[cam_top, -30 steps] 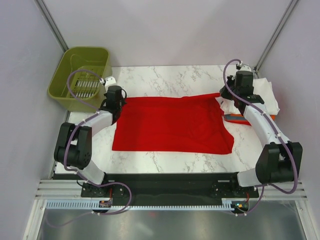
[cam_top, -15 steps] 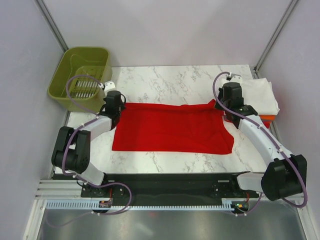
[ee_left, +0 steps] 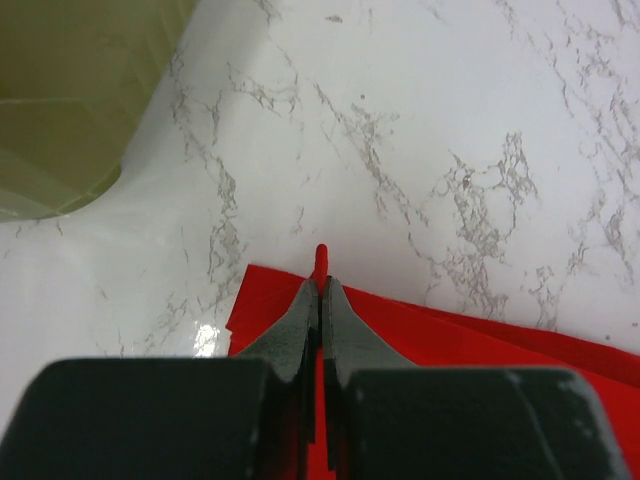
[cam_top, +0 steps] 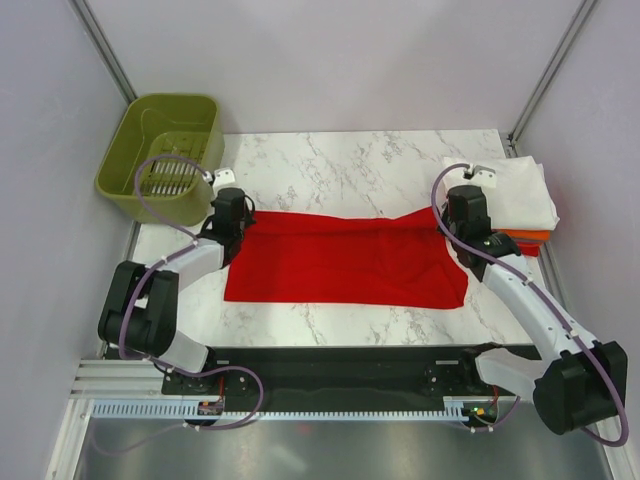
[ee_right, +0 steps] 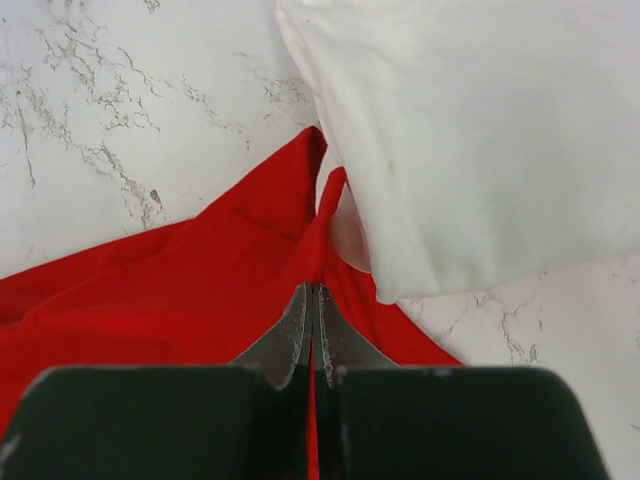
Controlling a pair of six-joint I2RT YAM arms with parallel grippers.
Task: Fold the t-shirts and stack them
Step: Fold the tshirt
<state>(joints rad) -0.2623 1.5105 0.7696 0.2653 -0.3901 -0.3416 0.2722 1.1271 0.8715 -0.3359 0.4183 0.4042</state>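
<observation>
I get bright, even light from above in every view, and the shadows under the arms on the marble worktop (cam_top: 350, 160) are faint and soft. In the left wrist view a small glare spot sits on the marble beside the corner of the red t-shirt (ee_left: 440, 340). The dark housings of the left pincer (ee_left: 322, 300) and right pincer (ee_right: 312, 310) are out of focus, while the marble veins and cloth look sharp.
</observation>
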